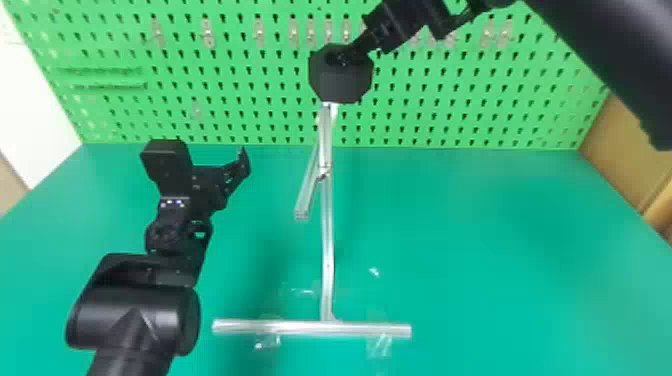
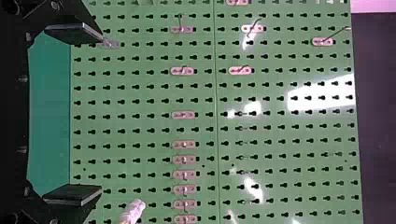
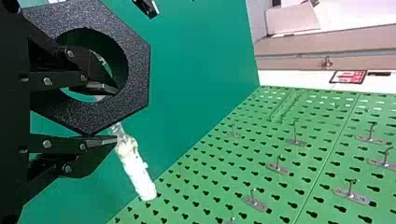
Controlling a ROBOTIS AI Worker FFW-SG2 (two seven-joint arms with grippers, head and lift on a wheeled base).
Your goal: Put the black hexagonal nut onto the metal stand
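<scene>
Black nut, its wall gripped in my right pincer, could snag the metal stand near the pincer if misaligned.

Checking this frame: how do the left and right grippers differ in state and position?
The left gripper has its jaws wide apart and empty; the right gripper has its jaws closed on the wall of the black hexagonal nut, one inside the hole.
The left gripper is left of the metal stand, while the right gripper is up at its top end.
Both are black.
</scene>
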